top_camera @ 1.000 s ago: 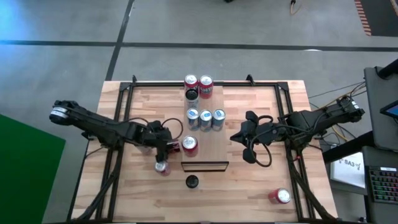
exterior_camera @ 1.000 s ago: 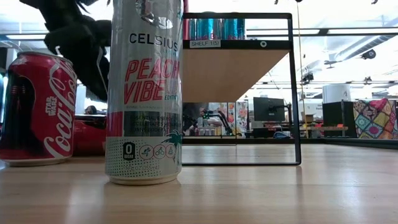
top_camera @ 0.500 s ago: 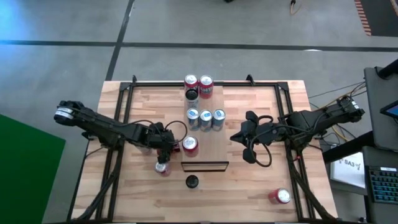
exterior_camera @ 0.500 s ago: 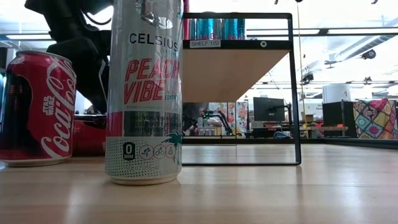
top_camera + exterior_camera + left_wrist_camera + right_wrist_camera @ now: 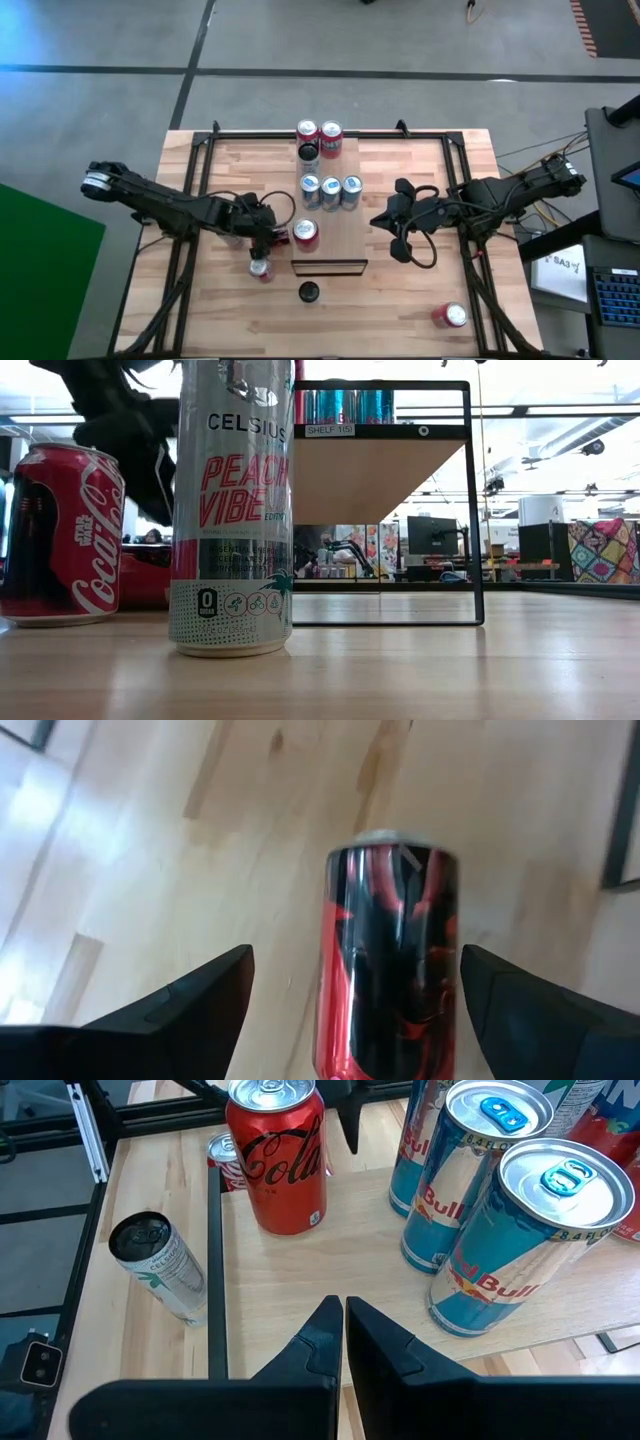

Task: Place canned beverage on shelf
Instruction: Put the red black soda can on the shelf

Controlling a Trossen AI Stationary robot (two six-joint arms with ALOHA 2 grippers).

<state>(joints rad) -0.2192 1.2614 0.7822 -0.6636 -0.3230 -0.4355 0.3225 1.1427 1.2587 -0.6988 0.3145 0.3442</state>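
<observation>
Red can lying on the tabletop, below the left gripper's spread fingers.

Red can (image 5: 392, 960) is seen on its side beside the shelf (image 5: 330, 215); left gripper (image 5: 264, 238) is parted above it, not clamped; right gripper (image 5: 382, 222) is closed, empty, beside the shelf's other edge.

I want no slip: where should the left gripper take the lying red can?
Mid-body, from above, one finger on each long side: the can lies flat on the table, and the open left gripper is still above it.
</observation>
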